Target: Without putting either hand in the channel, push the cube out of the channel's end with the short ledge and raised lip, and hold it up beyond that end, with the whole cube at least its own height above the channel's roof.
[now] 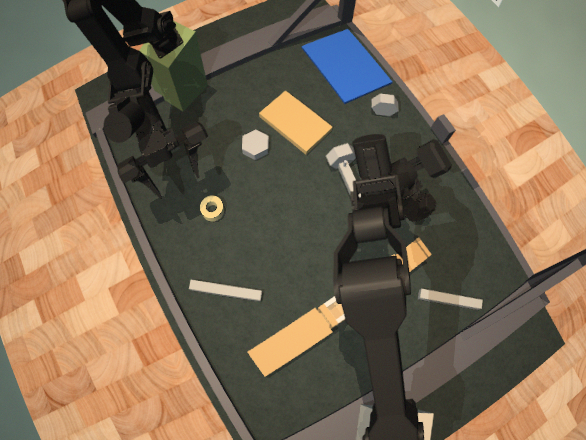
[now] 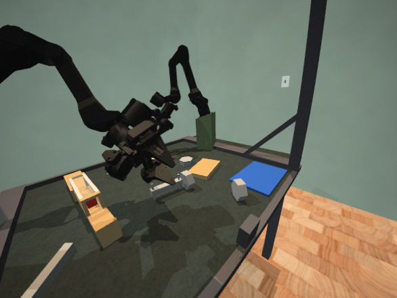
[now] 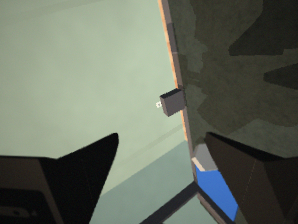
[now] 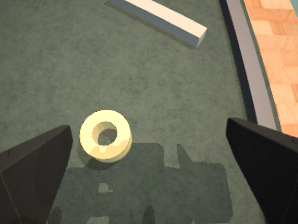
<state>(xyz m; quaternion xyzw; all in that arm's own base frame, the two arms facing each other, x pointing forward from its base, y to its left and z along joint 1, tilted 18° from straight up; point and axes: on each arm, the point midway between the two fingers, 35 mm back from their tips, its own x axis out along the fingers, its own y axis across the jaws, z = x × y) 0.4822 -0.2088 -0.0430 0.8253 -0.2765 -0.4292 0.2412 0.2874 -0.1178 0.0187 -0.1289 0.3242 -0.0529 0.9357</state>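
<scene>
The wooden channel (image 1: 295, 340) (image 2: 105, 225) lies on the dark mat, with pale side strips along its middle; my left arm hides part of it in the top view. The red cube (image 2: 91, 203) shows inside, behind the opening at the channel's near end in the exterior view. A wooden ledge extends from that opening. My left gripper (image 2: 174, 175) (image 3: 161, 137) is open and empty, raised above the mat beyond that end. My right gripper (image 1: 179, 186) (image 4: 149, 129) is open and empty, above the mat near a yellow ring (image 1: 204, 208) (image 4: 87, 132), far from the channel.
Pale bars (image 1: 225, 290) (image 1: 450, 298) (image 2: 51, 267) (image 4: 165, 20) flank the channel. A grey piece with posts (image 2: 166, 189), hexagonal blocks (image 1: 255, 143) (image 1: 384, 105), a wooden slab (image 1: 295, 120) and a blue sheet (image 1: 347, 65) lie farther off. A green block (image 1: 180, 80) stands beside the right arm.
</scene>
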